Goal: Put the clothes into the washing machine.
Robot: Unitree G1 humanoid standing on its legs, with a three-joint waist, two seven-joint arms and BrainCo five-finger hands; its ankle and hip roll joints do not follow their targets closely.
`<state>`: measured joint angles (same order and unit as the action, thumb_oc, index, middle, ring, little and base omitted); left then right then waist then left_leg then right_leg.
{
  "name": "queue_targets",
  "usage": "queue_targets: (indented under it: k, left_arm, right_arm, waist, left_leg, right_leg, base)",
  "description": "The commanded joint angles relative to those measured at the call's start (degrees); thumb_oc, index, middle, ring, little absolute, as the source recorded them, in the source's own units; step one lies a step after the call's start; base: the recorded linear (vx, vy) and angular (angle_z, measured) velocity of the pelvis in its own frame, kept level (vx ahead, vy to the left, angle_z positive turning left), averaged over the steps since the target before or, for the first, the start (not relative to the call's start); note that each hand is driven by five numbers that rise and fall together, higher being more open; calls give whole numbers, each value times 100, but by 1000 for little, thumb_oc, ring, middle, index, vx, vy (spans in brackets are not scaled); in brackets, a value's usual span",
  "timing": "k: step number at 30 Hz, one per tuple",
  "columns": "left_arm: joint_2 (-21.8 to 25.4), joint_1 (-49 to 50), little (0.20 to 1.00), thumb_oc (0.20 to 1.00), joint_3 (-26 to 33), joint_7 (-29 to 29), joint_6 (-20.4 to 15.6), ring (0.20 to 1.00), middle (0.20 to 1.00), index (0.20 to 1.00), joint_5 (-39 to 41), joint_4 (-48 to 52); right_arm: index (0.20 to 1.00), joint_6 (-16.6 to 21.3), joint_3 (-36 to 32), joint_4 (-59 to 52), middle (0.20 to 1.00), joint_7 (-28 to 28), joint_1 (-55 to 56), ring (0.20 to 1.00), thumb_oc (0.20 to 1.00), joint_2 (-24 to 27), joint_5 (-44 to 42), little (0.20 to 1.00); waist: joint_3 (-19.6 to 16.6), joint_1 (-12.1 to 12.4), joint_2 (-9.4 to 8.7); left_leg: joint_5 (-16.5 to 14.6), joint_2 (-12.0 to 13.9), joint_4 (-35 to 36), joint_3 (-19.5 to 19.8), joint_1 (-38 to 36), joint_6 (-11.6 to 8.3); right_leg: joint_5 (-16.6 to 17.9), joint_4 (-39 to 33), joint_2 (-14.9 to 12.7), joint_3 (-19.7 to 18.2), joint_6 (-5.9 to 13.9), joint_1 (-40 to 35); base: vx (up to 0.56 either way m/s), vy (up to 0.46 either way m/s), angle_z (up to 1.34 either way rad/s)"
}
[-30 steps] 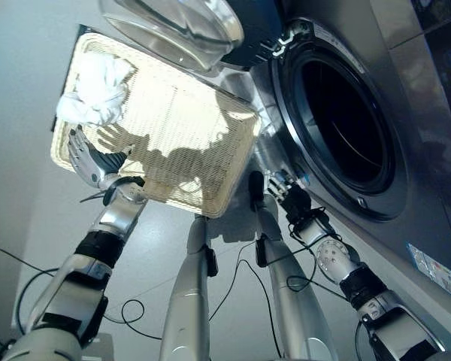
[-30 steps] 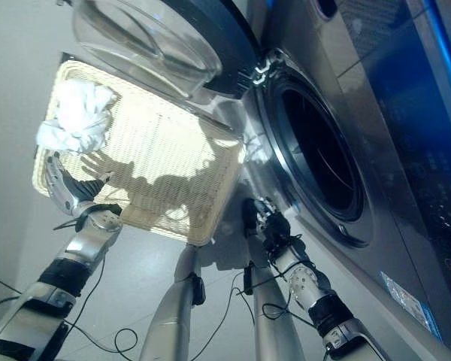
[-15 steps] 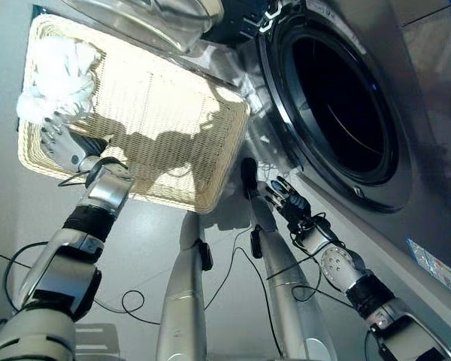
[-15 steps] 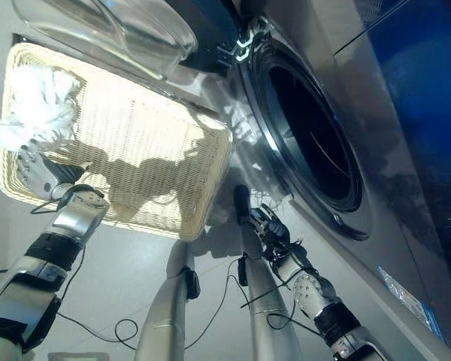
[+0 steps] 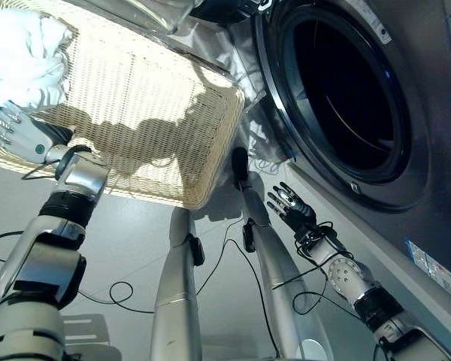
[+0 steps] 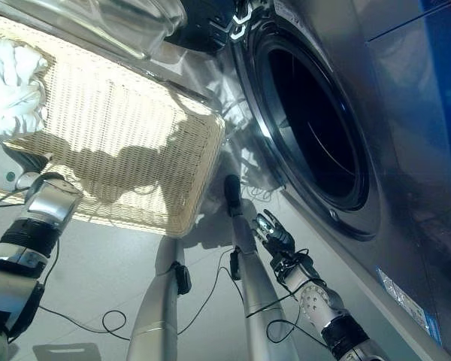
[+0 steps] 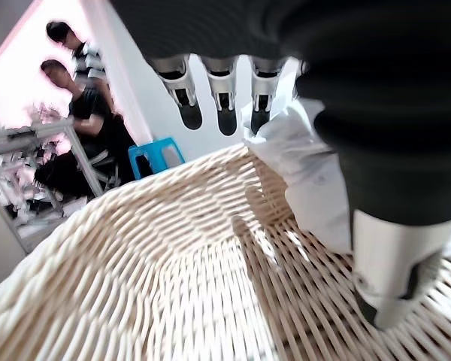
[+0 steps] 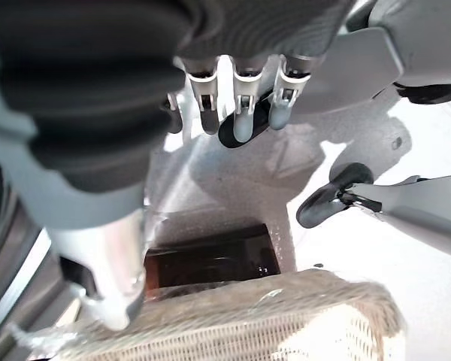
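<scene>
A bundle of white clothes [image 5: 22, 53] lies in the far corner of a pale wicker basket [image 5: 210, 169] on the floor. My left hand [image 5: 19, 134] is inside the basket just short of the bundle, open, fingers straight. In the left wrist view the fingers [image 7: 219, 94] point past the white cloth [image 7: 301, 165], which lies beside the thumb. The washing machine's dark drum opening [image 5: 338, 90] gapes at the right. My right hand [image 5: 289, 204] hovers open, fingers spread, low in front of the machine, below the opening and holding nothing.
The washer's glass door [image 6: 113, 22] stands swung open above the basket's far edge. A sticker [image 5: 436, 267] sits on the machine's front panel. In the left wrist view seated people [image 7: 75, 113] and a blue stool [image 7: 154, 154] show beyond the basket.
The camera has shifted, sliding the scene left and up. My left hand has reached a little closer to the white clothes. My right hand has drawn back and down from the washer's front.
</scene>
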<state>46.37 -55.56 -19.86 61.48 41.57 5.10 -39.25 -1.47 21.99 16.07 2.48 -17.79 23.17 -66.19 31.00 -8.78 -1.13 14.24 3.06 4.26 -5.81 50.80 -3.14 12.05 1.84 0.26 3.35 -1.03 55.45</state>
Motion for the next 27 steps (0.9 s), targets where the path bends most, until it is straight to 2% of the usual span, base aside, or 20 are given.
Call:
queue_targets:
  k: [1, 4, 5, 6, 12, 16, 22, 26, 27]
  left_arm:
    - [604, -182, 1000, 1000, -80, 678, -188, 1000, 1000, 1000, -313, 21]
    - [597, -342, 1000, 1000, -60, 1175, -682, 1000, 1000, 1000, 227, 7]
    - [589, -445, 1000, 1000, -61, 1362, -962, 1000, 1000, 1000, 442, -33]
    - [559, -519, 1000, 1000, -11, 1399, -1092, 1000, 1000, 1000, 415, -49]
    - [507, -756, 1000, 1000, -55, 1221, -1144, 1000, 1000, 1000, 256, -185]
    - [463, -939, 1000, 1000, -112, 622, -866, 1000, 1000, 1000, 338, -435]
    - [469, -1049, 1000, 1000, -250, 150, -505, 1000, 1000, 1000, 339, -671]
    - [518, -1268, 1000, 1000, -500, -663, 200, 1000, 1000, 1000, 71, -966]
    - [536, -1347, 818, 818, -604, -1017, 466, 818, 818, 818, -142, -1074]
  right_arm:
    - [1000, -8, -151, -319, 1000, -126, 430, 1000, 1000, -79, -41, 1000]
    - [1000, 2, -152, -286, 1000, -162, 417, 1000, 1000, -76, -64, 1000]
    - [1000, 39, -137, -232, 1000, -191, 401, 1000, 1000, -95, -54, 1000]
    - [1000, 50, -144, -201, 1000, -230, 396, 1000, 1000, -123, -38, 1000]
    - [1000, 82, -156, -114, 1000, -245, 319, 1000, 1000, -233, -37, 1000]
    - [1000, 53, -226, -69, 1000, -215, 254, 1000, 1000, -349, 17, 1000]
    - [1000, 36, -276, -87, 1000, -183, 199, 1000, 1000, -374, 41, 1000]
    - [1000, 58, -310, -58, 1000, -185, 132, 1000, 1000, -365, -32, 1000]
    - [1000, 50, -336, -47, 1000, -195, 101, 1000, 1000, -361, -56, 1000]
  waist:
    - [-121, 77, -341]
    - [-121, 69, -354]
    - [-121, 62, -357]
    - [-121, 62, -365]
    - [-121, 56, -398]
    - [-121, 31, -407]
    - [-121, 7, -404]
    - [-121, -28, -413]
    - [-121, -32, -419]
  left_leg:
    - [27, -99, -57, -37, 221, -215]
    - [24, -75, -41, -22, 249, -229]
    - [12, -66, -46, -10, 258, -238]
    - [2, -65, -52, 3, 256, -237]
    - [-2, -59, -71, 23, 254, -247]
    - [-6, -65, -78, 33, 243, -239]
    - [-15, -70, -123, 32, 304, -234]
    - [-29, -82, -150, 46, 350, -223]
    - [-30, -85, -152, 54, 364, -221]
  right_leg:
    - [205, -172, -69, -142, 675, -92]
    - [187, -191, -78, -137, 676, -85]
    - [172, -187, -87, -132, 677, -81]
    - [156, -180, -88, -121, 675, -89]
    - [150, -187, -92, -85, 674, -114]
    - [148, -194, -84, -86, 671, -136]
    - [147, -175, -79, -102, 667, -87]
    - [146, -170, -59, -135, 659, -50]
    - [150, -170, -55, -136, 659, -38]
  base:
    - [5, -3, 4]
    - [-1, -8, 4]
    - [-3, -16, 4]
    - [-1, -23, 4]
    - [0, -4, 1]
    - [0, 0, 0]
    - [0, 0, 0]
    - [6, 8, 0]
    - [0, 0, 0]
